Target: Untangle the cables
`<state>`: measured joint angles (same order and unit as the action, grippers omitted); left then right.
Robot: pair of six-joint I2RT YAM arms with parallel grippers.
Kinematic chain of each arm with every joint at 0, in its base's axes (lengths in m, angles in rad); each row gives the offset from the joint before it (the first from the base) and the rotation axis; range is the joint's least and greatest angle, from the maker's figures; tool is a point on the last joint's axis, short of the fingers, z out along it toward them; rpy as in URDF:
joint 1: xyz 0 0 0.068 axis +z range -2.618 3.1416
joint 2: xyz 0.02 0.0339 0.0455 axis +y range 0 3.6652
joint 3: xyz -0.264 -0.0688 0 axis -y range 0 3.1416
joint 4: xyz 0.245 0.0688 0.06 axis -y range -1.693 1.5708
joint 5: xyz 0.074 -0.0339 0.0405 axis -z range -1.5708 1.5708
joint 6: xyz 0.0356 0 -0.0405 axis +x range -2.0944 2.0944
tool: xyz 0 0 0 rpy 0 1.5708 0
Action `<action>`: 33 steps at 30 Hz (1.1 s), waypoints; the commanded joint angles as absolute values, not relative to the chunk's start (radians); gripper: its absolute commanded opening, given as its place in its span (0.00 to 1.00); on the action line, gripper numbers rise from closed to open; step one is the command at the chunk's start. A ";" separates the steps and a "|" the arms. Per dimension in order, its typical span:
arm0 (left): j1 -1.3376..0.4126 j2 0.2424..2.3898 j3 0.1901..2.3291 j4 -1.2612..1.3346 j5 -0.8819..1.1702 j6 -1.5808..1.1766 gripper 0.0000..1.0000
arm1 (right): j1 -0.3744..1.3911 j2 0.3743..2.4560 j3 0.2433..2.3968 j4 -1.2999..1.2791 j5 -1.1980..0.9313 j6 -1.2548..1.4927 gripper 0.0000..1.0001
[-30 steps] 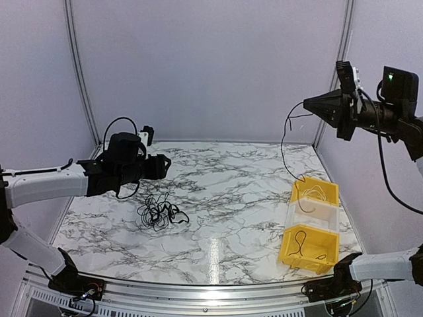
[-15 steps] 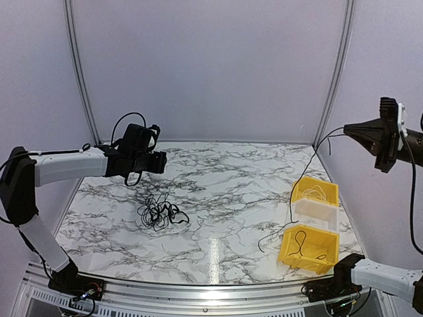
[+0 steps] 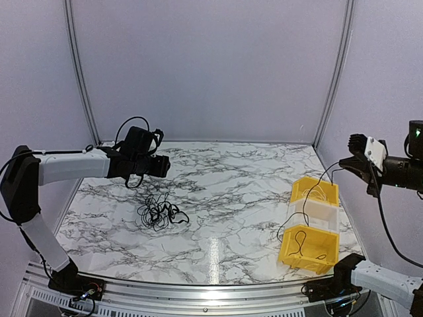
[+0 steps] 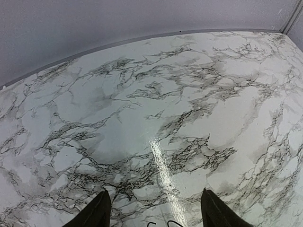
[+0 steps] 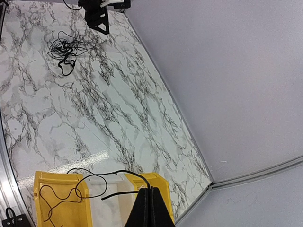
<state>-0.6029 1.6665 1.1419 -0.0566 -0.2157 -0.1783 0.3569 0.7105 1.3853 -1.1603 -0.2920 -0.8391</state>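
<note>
Marble-veined table (image 3: pixel 231 198) between pale walls (image 3: pixel 211 66), tangled cables (image 3: pixel 158 212) left of centre, left pincer (image 3: pixel 164 166) open and empty above them, right pincer (image 3: pixel 345 162) at far right closed on one black cable (image 5: pixel 124 172) drooping onto yellow bins (image 3: pixel 304 263).

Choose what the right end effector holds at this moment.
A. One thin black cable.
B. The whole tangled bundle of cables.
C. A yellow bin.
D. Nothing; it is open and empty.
A: the right end effector is shut on one black cable that hangs from its tips, while the tangled bundle lies on the table, far from it.
</note>
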 commanded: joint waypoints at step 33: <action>-0.598 1.610 1.124 -0.048 -0.127 -0.232 0.68 | 0.350 0.763 1.844 -1.253 -0.279 -0.711 0.00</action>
<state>-0.6029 1.6539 1.1297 -0.0563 -0.1387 -0.2214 0.3565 0.7177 1.7721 -1.3102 -0.2089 -0.7677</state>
